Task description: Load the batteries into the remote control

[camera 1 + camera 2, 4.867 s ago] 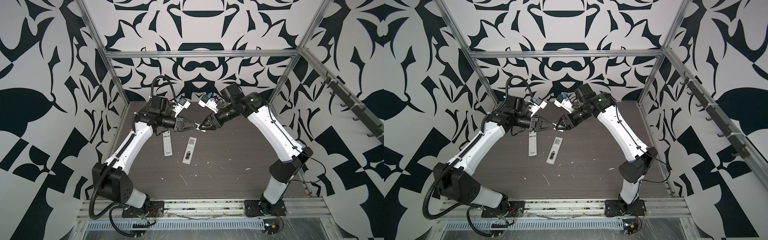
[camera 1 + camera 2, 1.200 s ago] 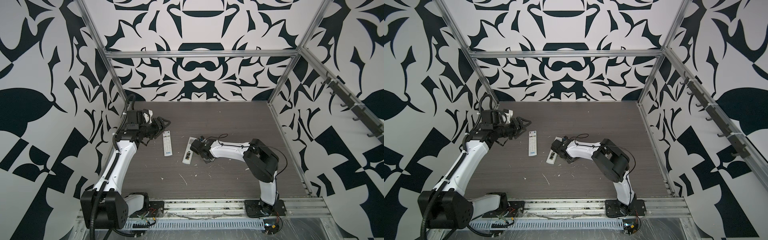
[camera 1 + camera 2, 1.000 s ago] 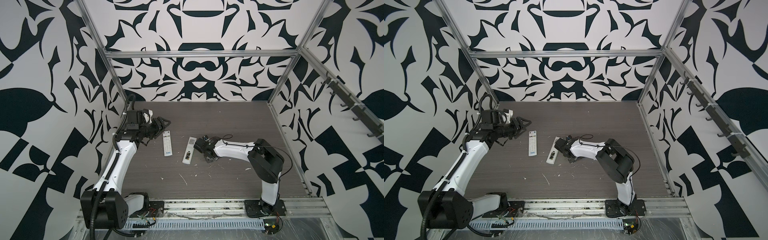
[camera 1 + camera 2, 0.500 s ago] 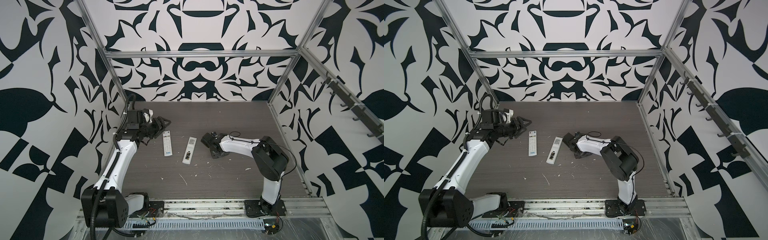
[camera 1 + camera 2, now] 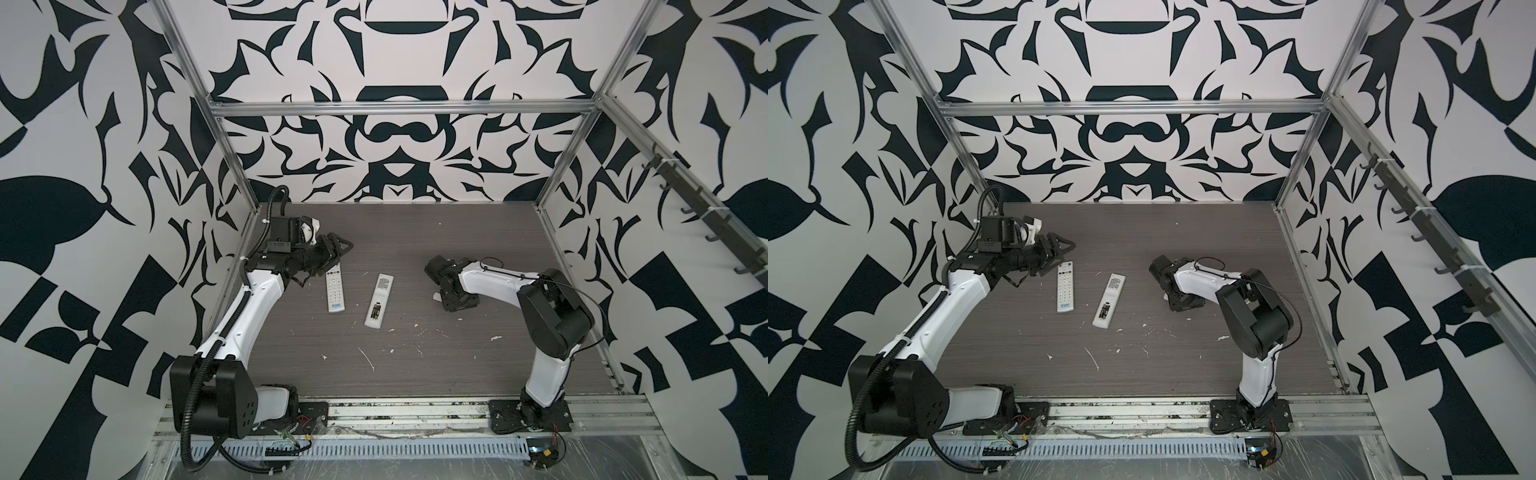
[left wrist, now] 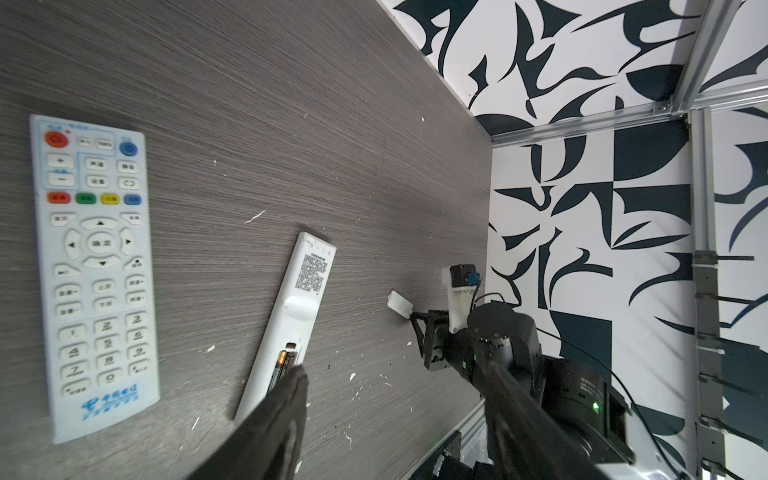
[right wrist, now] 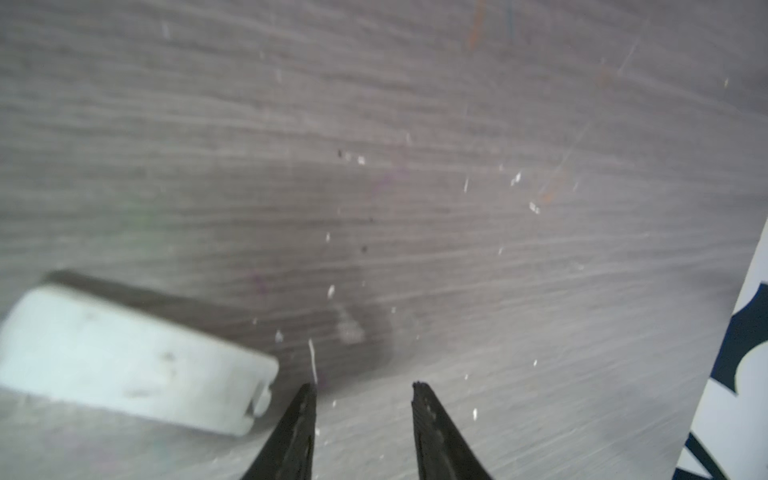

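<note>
Grey wood-grain tabletop (image 5: 457, 374) lies flecked with white scraps (image 5: 365, 357) nearest my bases. Beyond them the flipped remote (image 5: 378, 300) shows its open bay with batteries (image 6: 279, 368) seated inside; how many, I cannot tell. Off to its right, my right end effector (image 7: 363, 386) sits low, jaws apart around nothing, and the cover (image 7: 124, 357) lies just beside one fingertip. A second ago that arm was beside the flipped remote; it has since swung clear. Farther back lies a face-up remote (image 5: 335, 289), and over its far end my left end effector (image 5: 347, 246) hovers open and empty. I judge this bay loaded, with the cover not yet fitted.
</note>
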`<state>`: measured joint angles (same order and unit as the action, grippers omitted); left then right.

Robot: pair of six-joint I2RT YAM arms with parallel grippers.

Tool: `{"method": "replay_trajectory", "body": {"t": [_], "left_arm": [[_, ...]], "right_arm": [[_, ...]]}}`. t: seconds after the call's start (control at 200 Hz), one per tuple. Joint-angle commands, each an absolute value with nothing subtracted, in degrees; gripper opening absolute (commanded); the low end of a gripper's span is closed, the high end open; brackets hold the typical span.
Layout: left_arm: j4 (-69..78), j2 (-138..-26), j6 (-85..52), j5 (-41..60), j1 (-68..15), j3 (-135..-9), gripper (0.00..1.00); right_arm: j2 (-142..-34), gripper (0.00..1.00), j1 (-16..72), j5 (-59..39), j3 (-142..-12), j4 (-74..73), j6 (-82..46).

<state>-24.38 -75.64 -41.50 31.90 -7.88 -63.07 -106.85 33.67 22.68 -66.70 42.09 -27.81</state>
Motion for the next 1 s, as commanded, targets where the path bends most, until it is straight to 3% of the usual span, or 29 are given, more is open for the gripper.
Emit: {"method": "replay_trajectory", "body": {"t": [0.0,0.65,0.8,0.995], "left_arm": [[-25.3,-75.8,-40.4,30.7,-8.0,-64.9,0.70],[-29.0,-74.9,-39.6,27.6,-8.2,-63.4,0.70],[-28.9,-75.0,-39.5,27.3,-8.2,-63.5,0.70],[-29.1,-74.9,-38.0,26.8,-8.2,-62.7,0.70]], "right_arm": [[-109.2,0.42,33.7,19.6,-68.7,40.5,-25.2],[-119.1,0.41,30.7,14.9,-82.8,38.4,-20.6],[-114.9,0.41,29.3,14.1,-81.0,40.7,-23.8],[-102.1,0.43,28.6,9.1,-76.6,47.1,-34.4]]}}
